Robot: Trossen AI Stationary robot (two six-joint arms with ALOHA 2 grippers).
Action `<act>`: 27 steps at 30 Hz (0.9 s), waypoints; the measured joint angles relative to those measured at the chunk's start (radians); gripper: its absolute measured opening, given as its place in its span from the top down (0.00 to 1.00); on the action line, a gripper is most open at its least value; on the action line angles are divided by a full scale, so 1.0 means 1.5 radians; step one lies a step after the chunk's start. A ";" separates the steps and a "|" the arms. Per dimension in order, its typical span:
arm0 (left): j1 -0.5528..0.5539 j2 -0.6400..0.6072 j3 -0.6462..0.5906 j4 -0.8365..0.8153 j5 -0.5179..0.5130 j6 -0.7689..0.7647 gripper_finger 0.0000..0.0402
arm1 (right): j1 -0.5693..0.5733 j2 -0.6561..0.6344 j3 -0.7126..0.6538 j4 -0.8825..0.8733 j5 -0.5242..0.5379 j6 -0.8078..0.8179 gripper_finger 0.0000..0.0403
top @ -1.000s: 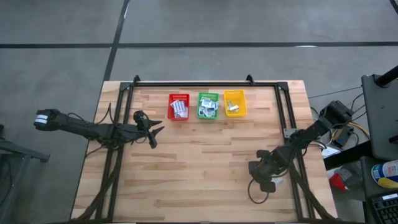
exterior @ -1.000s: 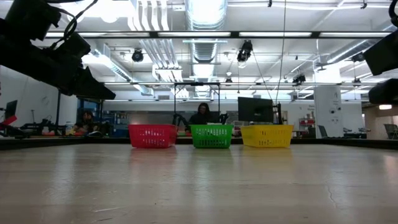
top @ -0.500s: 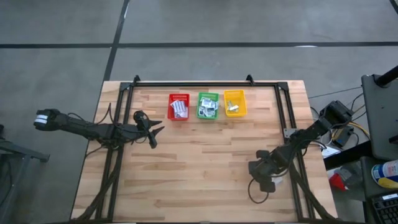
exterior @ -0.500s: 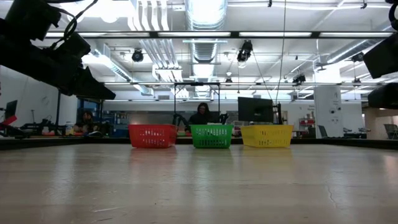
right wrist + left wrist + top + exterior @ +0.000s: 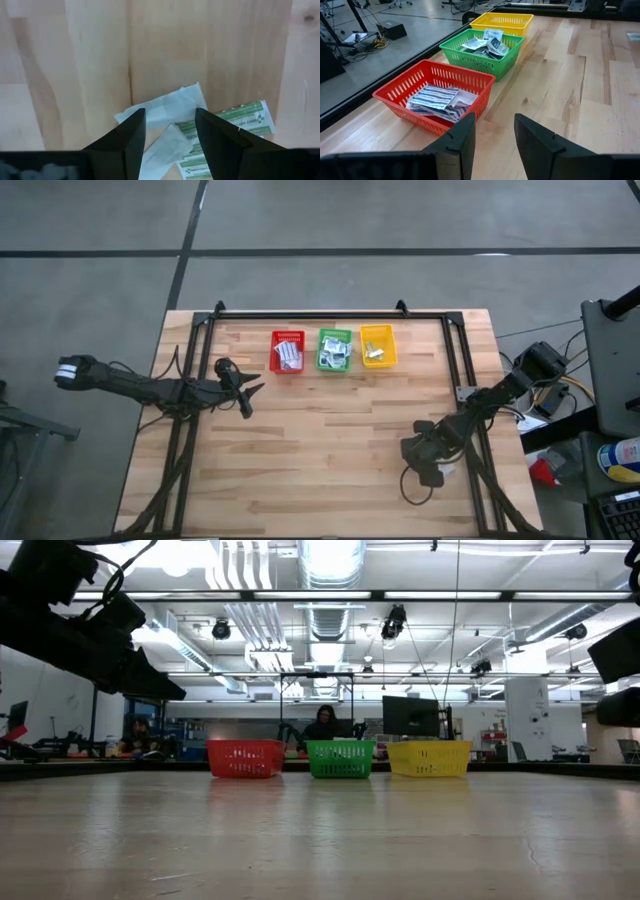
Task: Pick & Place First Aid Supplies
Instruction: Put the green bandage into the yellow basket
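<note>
Several first aid supplies lie loose on the wood under my right gripper [image 5: 170, 137]: a pale white packet [image 5: 165, 107], a smaller one [image 5: 162, 146] and green-printed strips [image 5: 235, 120]. That gripper [image 5: 420, 458] points down near the table's right near part, open, with a finger on either side of the packets; whether it touches them I cannot tell. More packets fill the red basket [image 5: 470, 82], the green basket [image 5: 470, 60] and the yellow basket [image 5: 377, 346]. My left gripper [image 5: 492, 142] waits open at mid-left [image 5: 245, 388], facing the red basket.
The three baskets stand in a row at the table's far middle [image 5: 340, 758]. A dark metal frame [image 5: 465, 380] runs along the table's edges. Bare wood [image 5: 330, 440] lies between the two arms. In the low view, a person sits in the room behind the baskets.
My right arm has sunk a little toward the table, seen at the right edge of the low view. The baskets have stayed where they were.
</note>
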 joint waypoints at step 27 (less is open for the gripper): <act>0.000 0.000 0.000 0.000 0.000 -0.014 0.67 | -0.001 0.033 -0.008 0.013 0.061 0.040 0.93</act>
